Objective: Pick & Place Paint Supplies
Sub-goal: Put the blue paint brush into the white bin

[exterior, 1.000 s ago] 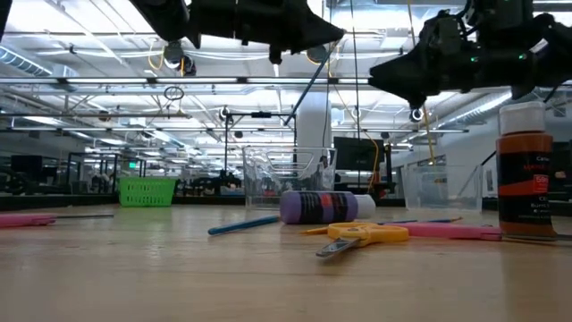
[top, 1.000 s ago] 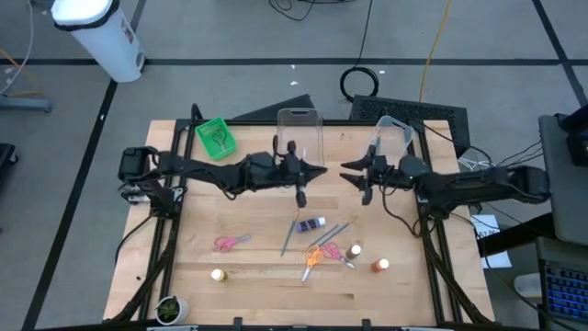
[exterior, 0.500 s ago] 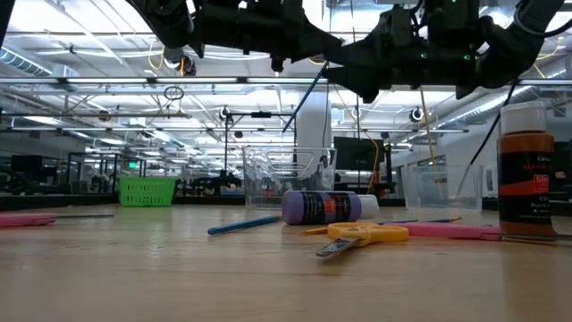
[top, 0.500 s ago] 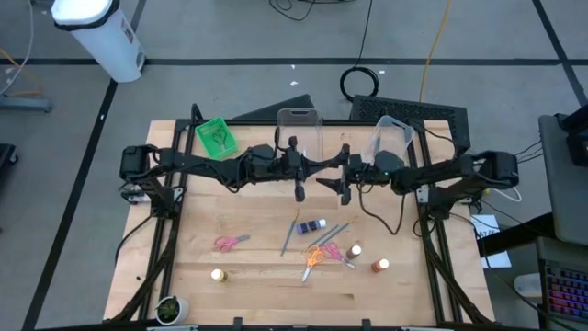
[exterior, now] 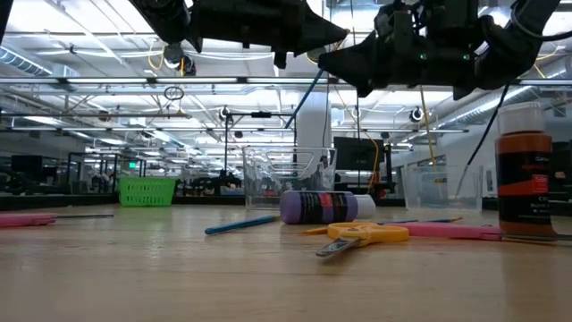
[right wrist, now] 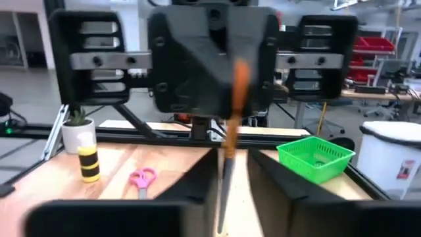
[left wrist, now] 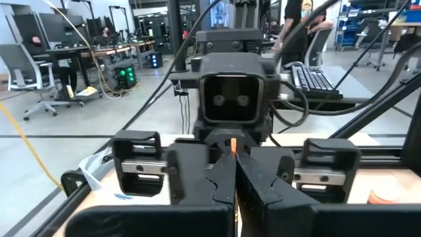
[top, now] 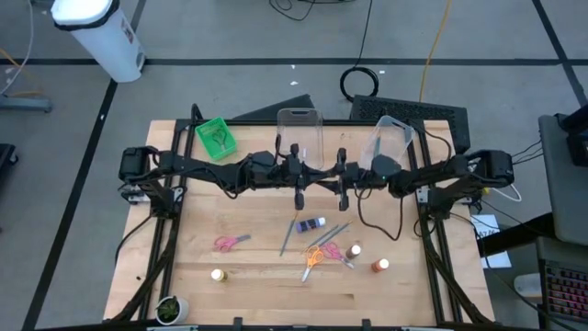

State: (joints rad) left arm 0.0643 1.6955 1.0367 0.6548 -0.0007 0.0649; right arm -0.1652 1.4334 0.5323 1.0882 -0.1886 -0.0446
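My left gripper (top: 317,175) hovers over the table's middle, shut on a thin paintbrush (right wrist: 227,151) with an orange upper end and a dark lower end. My right gripper (top: 331,178) faces it nose to nose. Its fingers (right wrist: 263,181) stand open on either side of the brush's lower part; whether they touch it I cannot tell. On the wood below lie a purple bottle (top: 315,223), blue and grey brushes (top: 288,237), orange scissors (top: 313,258), pink scissors (top: 230,243), a yellow bottle (top: 218,275) and an orange bottle (top: 379,266). My left gripper pinches the paintbrush between its two shut fingers at the orange part of the handle (left wrist: 232,145). The fingers come level from the table's left and lie across the brush. The brush is lifted clear and hangs slanting below them (exterior: 308,94).
Two clear tubs (top: 299,129) (top: 390,138) and a green bin (top: 215,136) stand along the far edge. A small potted plant (top: 169,309) sits at the near left corner. Bare wood shows on the table's left half. People and desks show in the room beyond.
My right gripper has travelled toward the table's left, closing in on my left gripper until its fingers straddle the hanging brush. My left gripper and the brush have kept their place.
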